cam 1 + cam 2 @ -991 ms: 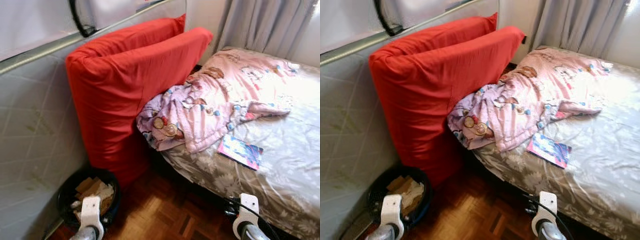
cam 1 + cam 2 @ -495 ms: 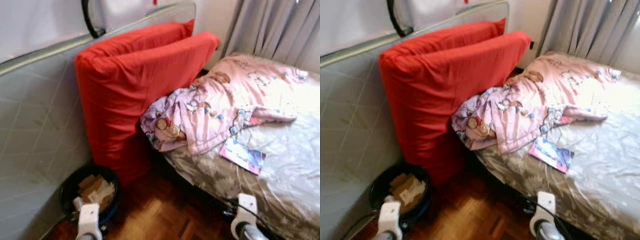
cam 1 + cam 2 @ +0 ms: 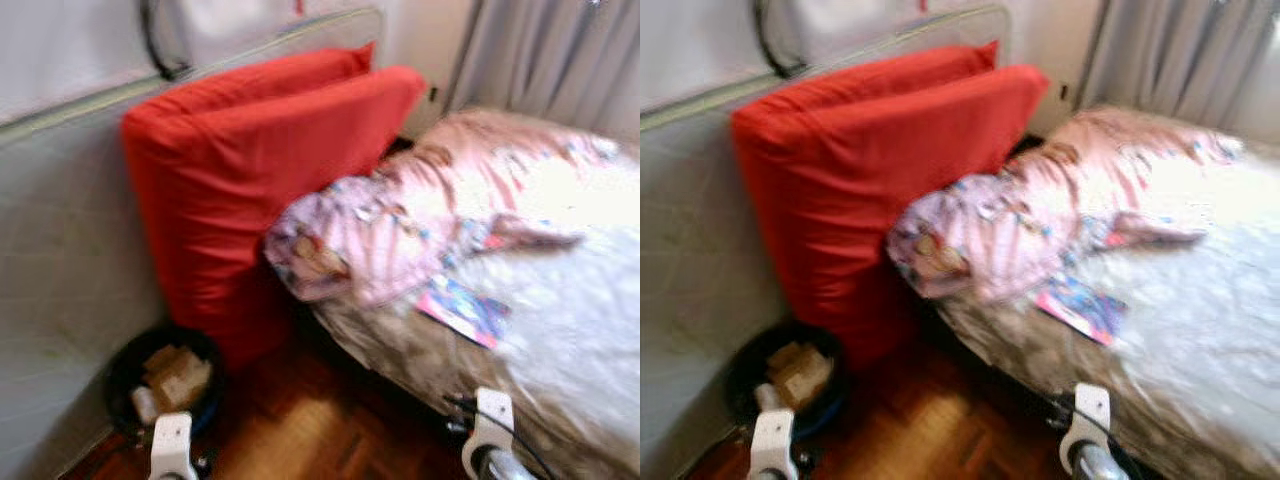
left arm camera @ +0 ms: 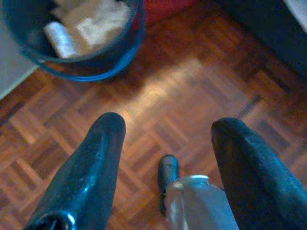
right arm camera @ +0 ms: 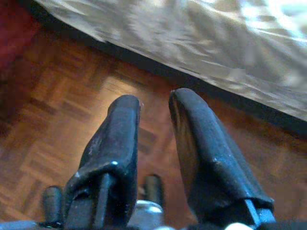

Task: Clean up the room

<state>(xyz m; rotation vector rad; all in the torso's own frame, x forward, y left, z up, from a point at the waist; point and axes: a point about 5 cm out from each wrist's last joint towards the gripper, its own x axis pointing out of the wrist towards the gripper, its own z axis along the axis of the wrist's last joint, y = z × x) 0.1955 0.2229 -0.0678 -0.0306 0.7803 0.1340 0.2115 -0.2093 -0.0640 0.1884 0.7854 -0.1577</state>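
A pink patterned blanket (image 3: 400,230) lies crumpled on the bed (image 3: 580,340). Beside it, near the bed's edge, rests a colourful book (image 3: 462,308). On the parquet floor stands a dark round bin (image 3: 165,380) holding paper and cardboard scraps, also seen as the bin (image 4: 96,67) in the left wrist view. Both arms hang low. My left gripper (image 4: 168,124) is open over bare floor just short of the bin, nothing between its fingers. My right gripper (image 5: 154,98) hangs by the bed's side, fingers a little apart and empty.
Two big red cushions (image 3: 250,190) lean against an upright grey mattress (image 3: 60,260) on the left, right above the bin. Grey curtains (image 3: 560,60) hang behind the bed. Parquet floor (image 3: 300,430) runs between bin and bed.
The whole picture has shifted slightly and gone blurry, so the camera is moving. The blanket, book, cushions and bin stay where they were; both arms still hang low.
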